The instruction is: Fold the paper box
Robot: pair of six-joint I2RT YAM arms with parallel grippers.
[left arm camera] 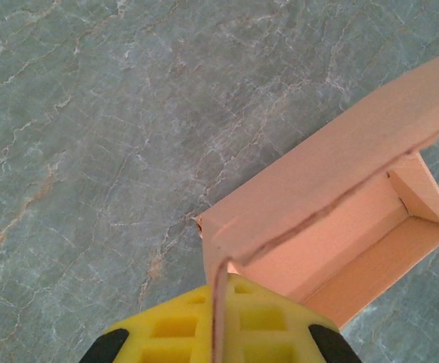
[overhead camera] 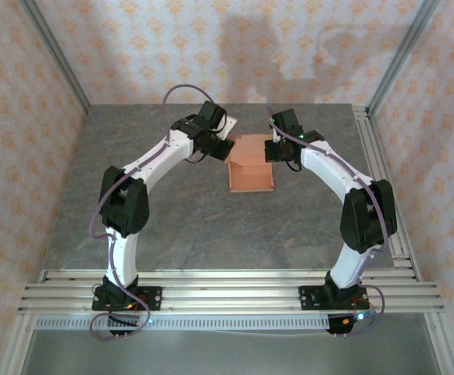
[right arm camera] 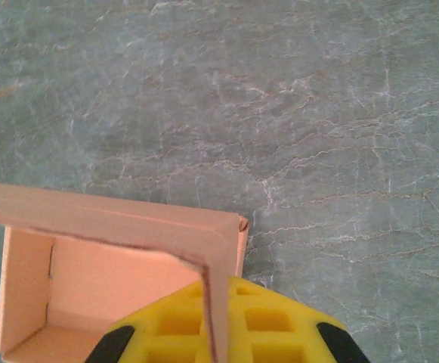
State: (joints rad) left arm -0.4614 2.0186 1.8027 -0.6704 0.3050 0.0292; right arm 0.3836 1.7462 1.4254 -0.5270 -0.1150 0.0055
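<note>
The paper box (overhead camera: 250, 173) sits on the grey marbled table (overhead camera: 172, 226), midway between the left and right edges and nearer the far edge, between the two grippers. It is partly formed, an open salmon-orange tray with raised walls and its inside showing. The left gripper (overhead camera: 220, 148) meets the box at its far left corner. In the left wrist view its yellow fingers (left arm camera: 174, 329) are closed on an upright card wall, whose thin edge runs between them. The right gripper (overhead camera: 275, 150) is at the far right corner, its yellow fingers (right arm camera: 272, 325) likewise clamped on the box's upright wall.
</note>
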